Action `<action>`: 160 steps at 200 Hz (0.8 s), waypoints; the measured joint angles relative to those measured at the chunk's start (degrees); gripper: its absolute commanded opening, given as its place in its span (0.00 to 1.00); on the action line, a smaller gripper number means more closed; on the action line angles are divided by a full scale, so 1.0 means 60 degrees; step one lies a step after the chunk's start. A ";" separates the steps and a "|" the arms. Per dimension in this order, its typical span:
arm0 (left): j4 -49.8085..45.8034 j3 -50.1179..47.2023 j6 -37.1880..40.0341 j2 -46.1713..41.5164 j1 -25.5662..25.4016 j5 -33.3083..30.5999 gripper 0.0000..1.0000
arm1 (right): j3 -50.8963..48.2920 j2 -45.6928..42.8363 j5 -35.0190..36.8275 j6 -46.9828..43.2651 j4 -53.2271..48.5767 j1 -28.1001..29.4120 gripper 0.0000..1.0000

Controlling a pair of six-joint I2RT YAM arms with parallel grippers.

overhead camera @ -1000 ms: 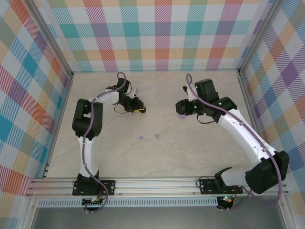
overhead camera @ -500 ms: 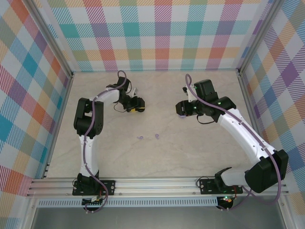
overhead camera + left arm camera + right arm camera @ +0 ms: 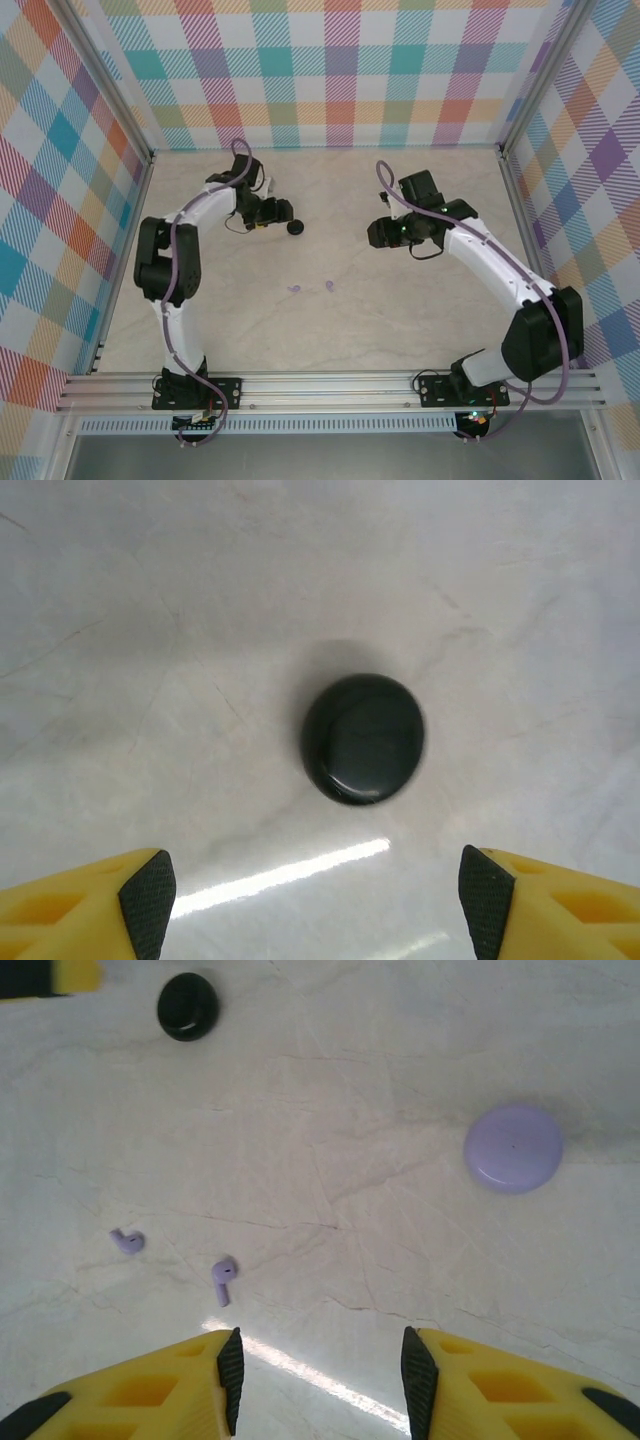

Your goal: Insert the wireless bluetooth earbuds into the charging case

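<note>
A closed round black charging case (image 3: 363, 739) lies on the marble table, just ahead of my left gripper (image 3: 315, 895), which is open and empty. In the top view that case (image 3: 295, 227) sits right of the left gripper (image 3: 279, 214). Two pale lilac earbuds (image 3: 223, 1277) (image 3: 127, 1241) lie loose mid-table, also in the top view (image 3: 330, 286) (image 3: 294, 288). A closed lilac charging case (image 3: 513, 1147) rests ahead and to the right of my right gripper (image 3: 318, 1375), which is open with nothing between its fingers. The black case (image 3: 187, 1006) shows far off in the right wrist view.
Plaid walls enclose the table on three sides, with metal rails (image 3: 330, 385) along the near edge. The right gripper (image 3: 376, 233) hovers at the table's centre right. Bare marble stretches between the earbuds and the rails.
My left gripper has opened, let go of the black case and drawn back to the left. The right gripper has opened wider and moved lower.
</note>
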 measured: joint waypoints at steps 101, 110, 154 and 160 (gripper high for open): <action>0.0525 -0.3111 -0.0929 -0.4295 -0.0095 0.0619 0.76 | 0.2106 0.3705 -0.0251 -0.0058 -0.0550 -0.1461 0.65; 0.0543 -0.3242 -0.1020 -0.4404 -0.0127 0.0637 0.75 | 0.2393 0.4047 -0.0229 -0.0062 -0.0659 -0.1541 0.66; 0.0550 -0.3461 -0.1417 -0.4874 -0.0295 0.0874 0.75 | 0.3366 0.5410 -0.0080 -0.0062 -0.1133 -0.1592 0.72; 0.0546 -0.3483 -0.1450 -0.4929 -0.0321 0.0871 0.75 | 0.3464 0.5530 -0.0058 -0.0058 -0.1202 -0.1588 0.72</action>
